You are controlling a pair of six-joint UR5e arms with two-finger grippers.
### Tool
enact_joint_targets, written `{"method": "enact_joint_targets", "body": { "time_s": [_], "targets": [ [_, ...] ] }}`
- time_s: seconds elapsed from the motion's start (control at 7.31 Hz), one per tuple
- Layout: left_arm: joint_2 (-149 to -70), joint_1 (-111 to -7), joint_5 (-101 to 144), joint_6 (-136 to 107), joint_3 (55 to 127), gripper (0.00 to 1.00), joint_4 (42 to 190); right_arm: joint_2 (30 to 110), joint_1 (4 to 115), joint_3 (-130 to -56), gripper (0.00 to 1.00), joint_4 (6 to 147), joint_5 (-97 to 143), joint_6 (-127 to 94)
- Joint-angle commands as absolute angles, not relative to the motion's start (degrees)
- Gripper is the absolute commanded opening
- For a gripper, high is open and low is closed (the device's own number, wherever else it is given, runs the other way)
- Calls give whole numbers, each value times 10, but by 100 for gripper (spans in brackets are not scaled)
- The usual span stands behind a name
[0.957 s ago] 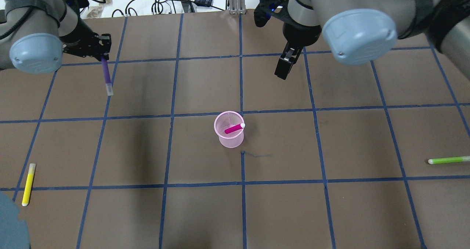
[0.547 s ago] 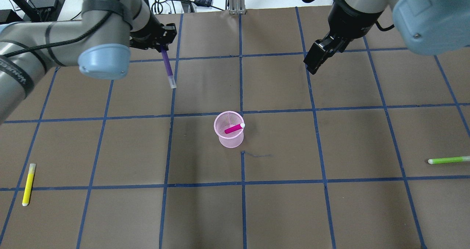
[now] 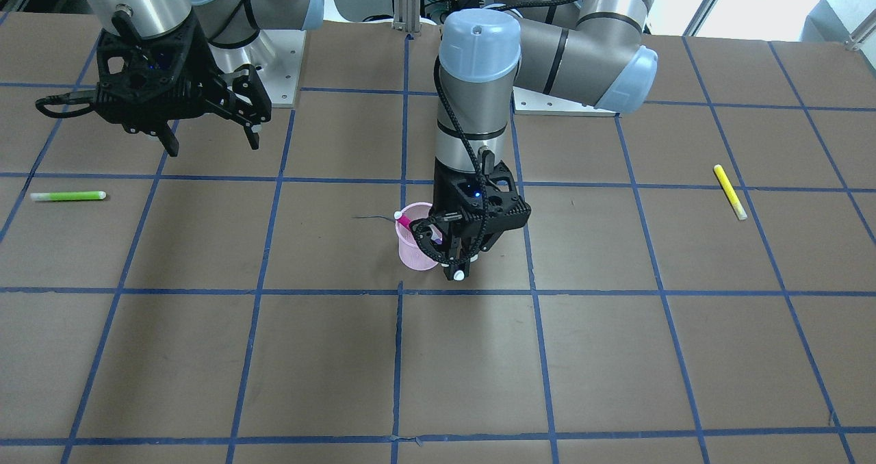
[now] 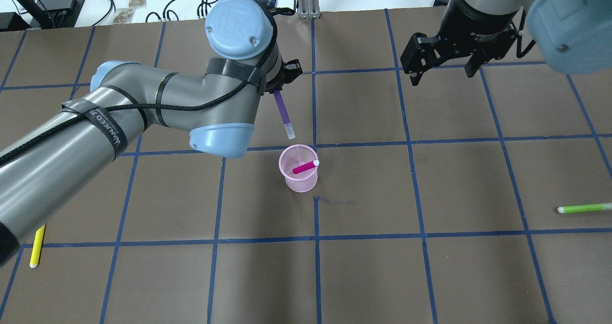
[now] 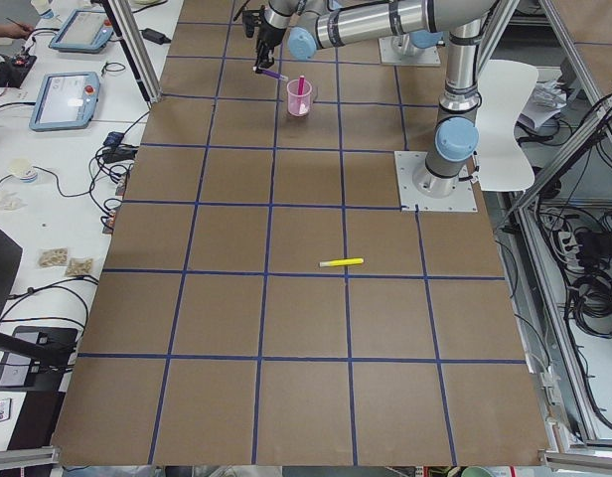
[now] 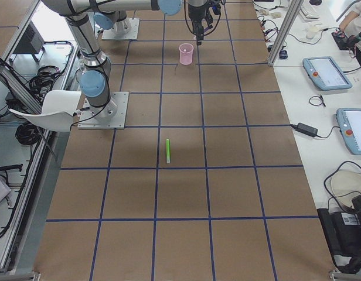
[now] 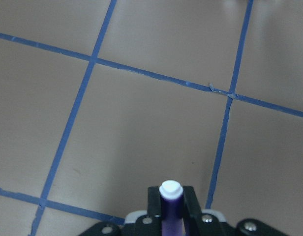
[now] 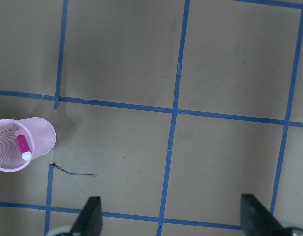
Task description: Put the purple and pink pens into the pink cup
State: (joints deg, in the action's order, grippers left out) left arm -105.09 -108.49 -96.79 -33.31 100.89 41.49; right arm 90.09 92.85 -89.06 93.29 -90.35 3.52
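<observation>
Brown table (image 4: 430,266), blue gridlines

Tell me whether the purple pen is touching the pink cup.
Apart. The overhead view shows a clear gap between the purple pen tip and the pink cup rim.

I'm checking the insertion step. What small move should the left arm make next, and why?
Probably carry the purple pen a little toward the robot's base, until its tip is over the pink cup. The left gripper grips the pen, whose tip hangs just outside the cup's far rim. The pink pen is already inside.

Pink pen (image 4: 304,167) in cup (image 4: 300,184), purple pen (image 4: 283,113) aloft
</observation>
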Motion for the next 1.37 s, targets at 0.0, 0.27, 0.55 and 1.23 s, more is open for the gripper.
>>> {"method": "enact_joint_targets", "body": {
  "time_s": [0.0,0.27,0.55,1.23],
  "targets": [
    [-1050,-1099,-970,-345,1048,0,377,897,941,-891,100,937,-917,19],
    [-1047,-1111,-1003,-341,1061,0,378,896,941,-892,100,937,-918,58],
    [-1050,-1121,-1015,-345,1062,0,377,896,941,-894,100,937,-917,65],
    [-1058,-1141,-1016,-345,1086,0,378,904,941,-911,100,939,-917,68]
  ]
}}
